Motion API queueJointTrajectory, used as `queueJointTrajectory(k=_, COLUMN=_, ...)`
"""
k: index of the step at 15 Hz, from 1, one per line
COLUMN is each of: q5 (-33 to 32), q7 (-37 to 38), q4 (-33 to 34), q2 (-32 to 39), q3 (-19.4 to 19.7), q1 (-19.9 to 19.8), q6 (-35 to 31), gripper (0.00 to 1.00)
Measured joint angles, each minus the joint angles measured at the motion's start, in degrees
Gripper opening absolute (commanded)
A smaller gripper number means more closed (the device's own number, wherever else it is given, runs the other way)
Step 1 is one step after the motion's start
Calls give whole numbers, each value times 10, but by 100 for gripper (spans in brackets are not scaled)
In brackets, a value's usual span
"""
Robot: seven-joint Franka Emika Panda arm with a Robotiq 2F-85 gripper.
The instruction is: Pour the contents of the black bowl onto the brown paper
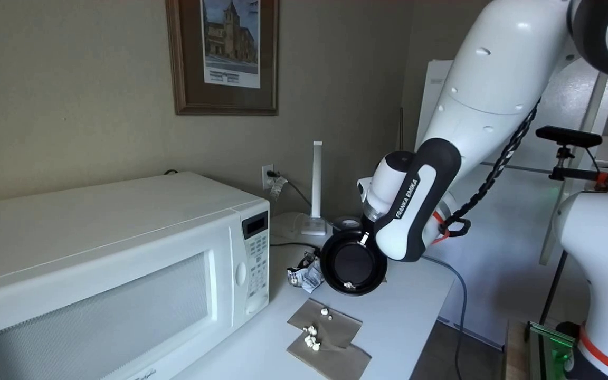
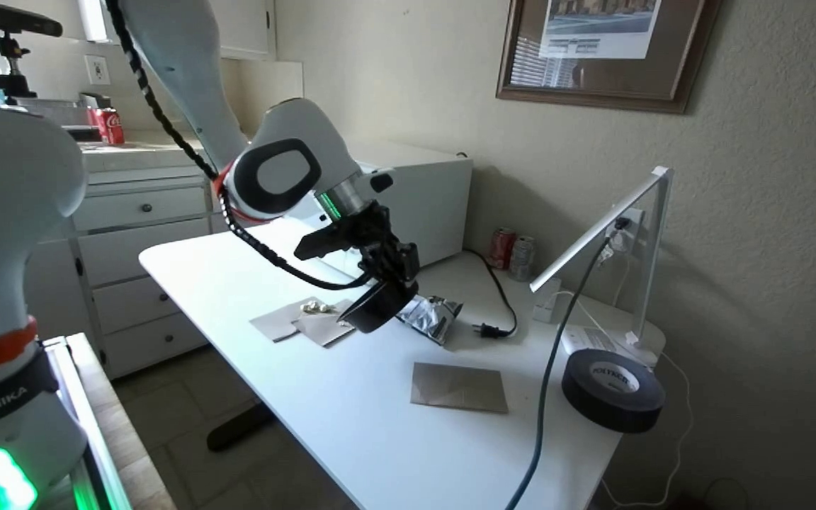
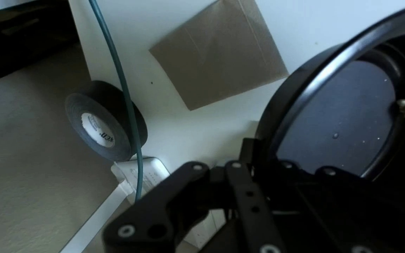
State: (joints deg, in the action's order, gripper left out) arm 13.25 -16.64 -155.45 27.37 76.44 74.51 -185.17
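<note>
**Tipped bowl (image 1: pixel 354 261) in the claw (image 1: pixel 366 235), popcorn (image 1: pixel 311 340) on two papers (image 1: pixel 336 326)**

The claw pinches the bowl's rim, holding it tilted over the counter (image 1: pixel 407 311). In an exterior view the pinched spot is at the bowl's one o'clock, and a popcorn clump (image 1: pixel 350 285) sits inside near its six. There, the overlapping brown papers lie between six and seven o'clock from the bowl, with popcorn on them in loose groups. In an exterior view a lone paper (image 2: pixel 459 387) lies between four and five o'clock from the bowl, with the tape (image 2: pixel 612 395) at that sheet's three. In the wrist view the lone paper is at the bowl's ten o'clock.
</note>
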Motion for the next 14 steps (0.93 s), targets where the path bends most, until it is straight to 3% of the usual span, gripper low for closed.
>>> queueJointTrajectory(k=7, q5=-15, q7=0, q4=10, q2=-98, q3=24, q1=-20, q6=70, gripper=2)
queueJointTrajectory(k=14, q5=-14, q7=-1, q4=25, q2=-129, q3=23, q1=-73, q6=165, gripper=2)
